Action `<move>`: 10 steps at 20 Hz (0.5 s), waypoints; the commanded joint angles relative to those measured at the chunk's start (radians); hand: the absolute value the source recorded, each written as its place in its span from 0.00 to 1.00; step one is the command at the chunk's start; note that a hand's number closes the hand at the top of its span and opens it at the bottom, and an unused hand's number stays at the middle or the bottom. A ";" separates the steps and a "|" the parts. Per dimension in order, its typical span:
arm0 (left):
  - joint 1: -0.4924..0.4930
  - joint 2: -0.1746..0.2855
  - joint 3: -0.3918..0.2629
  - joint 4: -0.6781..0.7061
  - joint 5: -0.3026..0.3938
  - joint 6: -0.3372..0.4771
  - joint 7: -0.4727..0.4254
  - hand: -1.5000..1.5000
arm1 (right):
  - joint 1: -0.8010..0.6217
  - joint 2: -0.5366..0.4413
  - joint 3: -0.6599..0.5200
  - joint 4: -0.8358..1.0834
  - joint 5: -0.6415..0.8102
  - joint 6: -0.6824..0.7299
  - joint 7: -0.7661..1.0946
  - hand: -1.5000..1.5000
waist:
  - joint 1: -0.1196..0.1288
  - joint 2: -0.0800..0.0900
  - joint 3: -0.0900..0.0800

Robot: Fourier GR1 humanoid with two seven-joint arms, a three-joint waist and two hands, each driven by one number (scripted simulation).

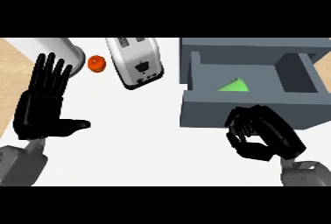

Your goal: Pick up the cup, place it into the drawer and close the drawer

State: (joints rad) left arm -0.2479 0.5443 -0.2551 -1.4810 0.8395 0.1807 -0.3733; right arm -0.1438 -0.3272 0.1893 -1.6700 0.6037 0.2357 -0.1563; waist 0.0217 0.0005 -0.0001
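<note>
My right hand (262, 138) is curled empty at the open drawer (213, 116) front, and an off-centre shove could jam it or topple the cup (234, 85).

The drawer (245, 114) is standing open at the right of the counter (142, 131), with a small item (234, 85) lying inside it. A toaster (134, 61) is lying to the drawer's left, apart from it. A small round object (97, 63) is sitting between the toaster and a cylinder (61, 47) at the rear left. The right hand (262, 138) is sitting just before the drawer's front; the left hand (40, 109) is resting at the counter's left.
</note>
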 commanded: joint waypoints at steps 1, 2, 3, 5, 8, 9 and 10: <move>0.028 0.037 0.071 -0.055 0.017 -0.042 0.067 0.00 | -0.097 0.068 0.046 0.148 0.098 -0.040 0.019 0.00 | -0.009 0.000 0.000; 0.075 0.022 0.065 -0.013 0.007 -0.063 0.008 0.00 | -0.117 0.093 0.077 0.226 0.150 -0.086 0.010 0.00 | -0.002 0.002 0.000; 0.099 0.079 0.118 -0.022 0.043 -0.136 0.022 0.00 | -0.121 0.079 0.048 0.277 0.142 -0.098 -0.032 0.00 | -0.001 0.002 0.000; 0.126 0.007 0.072 -0.026 -0.010 -0.098 -0.019 0.00 | -0.191 0.070 0.030 0.410 0.178 -0.115 -0.060 0.00 | 0.000 0.003 0.000; 0.063 -0.003 0.132 0.099 -0.002 -0.192 -0.022 0.00 | -0.228 0.110 0.051 0.516 0.221 -0.139 -0.079 0.00 | -0.013 0.003 0.000; 0.104 0.001 0.120 0.018 -0.014 -0.163 -0.009 0.00 | -0.270 0.128 0.052 0.593 0.246 -0.164 -0.084 0.00 | -0.005 0.003 0.000; 0.099 0.022 0.166 0.041 0.003 -0.198 0.011 0.00 | -0.280 0.131 0.025 0.646 0.239 -0.192 -0.128 0.00 | -0.008 0.002 0.000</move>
State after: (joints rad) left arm -0.1642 0.5601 -0.1388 -1.4517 0.8405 0.0333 -0.3750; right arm -0.3487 -0.2258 0.2316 -1.2093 0.7996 0.1007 -0.2288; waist 0.0148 0.0028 0.0001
